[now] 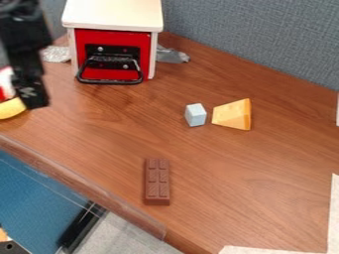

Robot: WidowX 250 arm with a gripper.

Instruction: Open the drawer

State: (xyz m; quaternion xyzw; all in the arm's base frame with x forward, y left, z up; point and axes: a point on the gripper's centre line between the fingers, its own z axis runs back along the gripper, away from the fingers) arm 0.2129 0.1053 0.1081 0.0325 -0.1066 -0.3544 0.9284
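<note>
We see the gripper (31,94) at the left edge of the camera view, over the tabletop (205,163). We cannot tell how far open it is or whether it has hold of anything. To its right in our view, and a little higher up, we find the red drawer (109,37) in its white cabinet (112,15), the black handle (109,82) apart from the gripper.

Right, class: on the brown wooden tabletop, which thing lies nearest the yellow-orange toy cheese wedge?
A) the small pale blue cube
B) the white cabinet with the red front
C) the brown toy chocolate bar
A: the small pale blue cube is right beside the yellow-orange toy cheese wedge, separated by only a narrow gap.
</note>
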